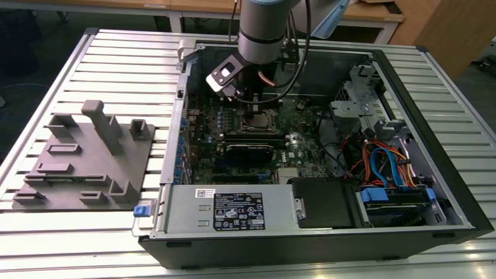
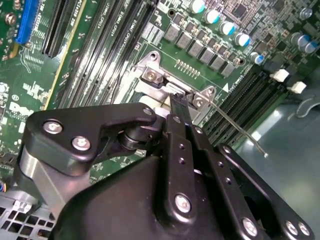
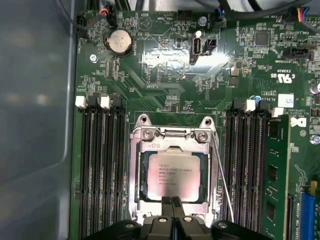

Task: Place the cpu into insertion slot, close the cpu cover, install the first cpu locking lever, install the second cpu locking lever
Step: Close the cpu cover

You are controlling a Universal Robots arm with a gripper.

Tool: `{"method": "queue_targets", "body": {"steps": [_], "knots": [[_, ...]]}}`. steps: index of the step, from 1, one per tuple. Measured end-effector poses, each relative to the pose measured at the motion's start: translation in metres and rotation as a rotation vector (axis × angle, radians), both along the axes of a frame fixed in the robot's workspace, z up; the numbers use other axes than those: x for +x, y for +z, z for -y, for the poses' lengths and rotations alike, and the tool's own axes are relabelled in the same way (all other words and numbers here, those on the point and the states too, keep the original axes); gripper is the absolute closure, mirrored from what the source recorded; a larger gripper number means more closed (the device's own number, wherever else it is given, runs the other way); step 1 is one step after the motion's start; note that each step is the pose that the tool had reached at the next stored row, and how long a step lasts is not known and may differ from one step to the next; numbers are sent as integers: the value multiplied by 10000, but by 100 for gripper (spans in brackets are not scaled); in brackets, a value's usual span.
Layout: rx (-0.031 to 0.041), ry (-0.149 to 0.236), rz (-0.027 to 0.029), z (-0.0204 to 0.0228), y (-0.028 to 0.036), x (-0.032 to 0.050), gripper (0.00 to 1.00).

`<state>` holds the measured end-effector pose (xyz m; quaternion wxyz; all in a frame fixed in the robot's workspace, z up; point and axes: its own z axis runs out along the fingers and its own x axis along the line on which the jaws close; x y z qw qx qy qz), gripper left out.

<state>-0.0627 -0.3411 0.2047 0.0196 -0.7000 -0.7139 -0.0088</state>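
The cpu (image 3: 173, 175) lies flat in the insertion slot (image 3: 145, 134). Its metal top shows through the window of the cpu cover (image 3: 134, 172), which looks lowered around it. The gripper (image 3: 172, 201) has its jaws pressed together with nothing between them, the tips at one edge of the cover; I cannot tell whether they touch it. Beside the slot a thin locking lever (image 3: 223, 177) slants up, unlatched. Seating looks done, so closing the cover seems the step in hand. Any press here calls for staying on the cover's rim, off the chip. Around the slot spreads the motherboard (image 3: 165, 65), toward the far side of the open case (image 1: 434, 192) on the counter (image 1: 62, 64).
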Motion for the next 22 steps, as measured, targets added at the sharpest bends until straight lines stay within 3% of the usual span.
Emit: {"method": "queue_targets", "body": {"steps": [3, 14, 17, 19, 22], "knots": [[-2, -3, -11, 1, -42, -1, 90], [-5, -2, -13, 2, -84, -2, 90], [28, -1, 10, -3, -50, 1, 90], [-1, -2, -11, 1, 1, -2, 90], [2, -2, -7, 0, 8, -1, 90]]}}
